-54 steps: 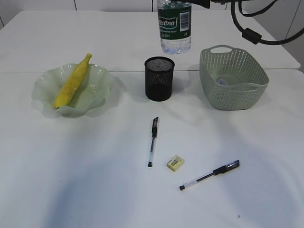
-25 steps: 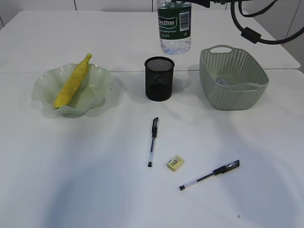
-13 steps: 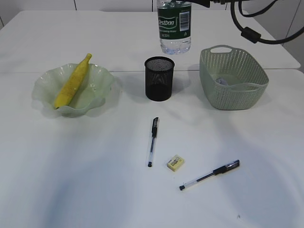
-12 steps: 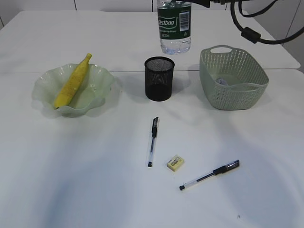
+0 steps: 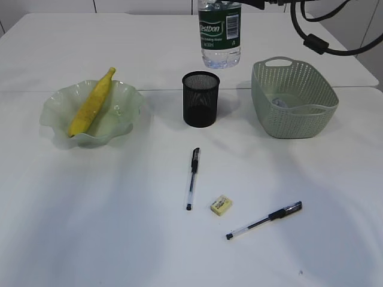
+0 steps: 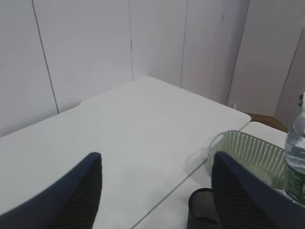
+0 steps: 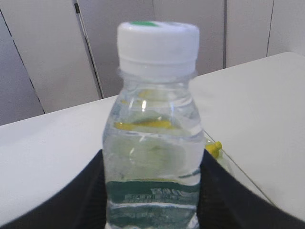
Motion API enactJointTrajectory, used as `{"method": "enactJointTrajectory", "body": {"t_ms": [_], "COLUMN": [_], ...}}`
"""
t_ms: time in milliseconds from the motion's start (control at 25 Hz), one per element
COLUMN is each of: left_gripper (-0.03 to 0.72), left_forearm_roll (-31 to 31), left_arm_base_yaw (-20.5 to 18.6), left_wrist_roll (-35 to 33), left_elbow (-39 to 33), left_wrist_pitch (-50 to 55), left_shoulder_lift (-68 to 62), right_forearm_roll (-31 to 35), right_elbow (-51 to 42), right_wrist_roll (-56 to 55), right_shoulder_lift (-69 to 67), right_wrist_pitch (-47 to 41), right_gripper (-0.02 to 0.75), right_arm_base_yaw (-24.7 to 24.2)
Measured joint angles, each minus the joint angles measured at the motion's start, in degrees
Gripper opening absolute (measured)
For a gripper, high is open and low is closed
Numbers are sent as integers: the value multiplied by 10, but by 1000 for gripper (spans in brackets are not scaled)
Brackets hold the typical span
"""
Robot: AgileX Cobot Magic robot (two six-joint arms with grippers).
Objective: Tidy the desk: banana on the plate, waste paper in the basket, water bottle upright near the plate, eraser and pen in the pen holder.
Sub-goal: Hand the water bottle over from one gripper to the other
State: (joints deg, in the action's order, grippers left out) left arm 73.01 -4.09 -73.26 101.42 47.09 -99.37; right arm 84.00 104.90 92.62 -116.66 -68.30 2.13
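— Where's the water bottle point(image 5: 219, 36) now?

— Upright in the air, well above the tabletop point(image 5: 108, 239). The right gripper point(image 7: 151, 191) has its fingers clamped on either side of it, around the green label. Its base hangs well clear of the surface.

— Has anything changed lately?

— Hardly. Over the last couple of seconds the bottle has stayed put and nothing on the tabletop has shifted. It looks like a pause with the bottle held.

— And the plate?

— The plate point(image 5: 57, 110) is far to the left with the banana point(image 5: 91, 104) already on it. The bottle is held well apart from it, so that step seems unfinished.

— The rest?

— Something pale lies in the basket point(image 5: 293, 107), probably the paper. Two pens point(image 5: 191, 177) point(image 5: 264, 219) and the eraser point(image 5: 221, 205) lie loose in front.

— The left gripper point(image 6: 155, 191)?

— Raised, fingers apart, holding nothing.
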Motion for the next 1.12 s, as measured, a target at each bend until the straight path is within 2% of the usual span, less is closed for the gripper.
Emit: {"method": "enactJointTrajectory", "body": {"t_ms": [400, 560, 800, 1000, 1120], "left_gripper": [505, 505, 505, 505, 505], "left_forearm_roll": [139, 183, 258, 272, 273], "left_arm_base_yaw": [-7, -13, -36, -51, -51], "left_wrist_roll": [-197, -252, -336, -383, -396], "left_elbow": [-118, -168, -246, -296, -302], "left_wrist_pitch": [62, 70, 137, 188, 198], "left_shoulder_lift": [0, 0, 0, 0, -7], "right_forearm_roll": [0, 0, 0, 0, 0], "right_elbow": [0, 0, 0, 0, 0], "right_wrist_roll": [-1, -1, -2, -3, -4], "right_shoulder_lift": [0, 0, 0, 0, 0], "right_wrist_pitch": [0, 0, 0, 0, 0], "right_gripper": [359, 359, 359, 359, 359], "right_arm_base_yaw": [0, 0, 0, 0, 0]}}
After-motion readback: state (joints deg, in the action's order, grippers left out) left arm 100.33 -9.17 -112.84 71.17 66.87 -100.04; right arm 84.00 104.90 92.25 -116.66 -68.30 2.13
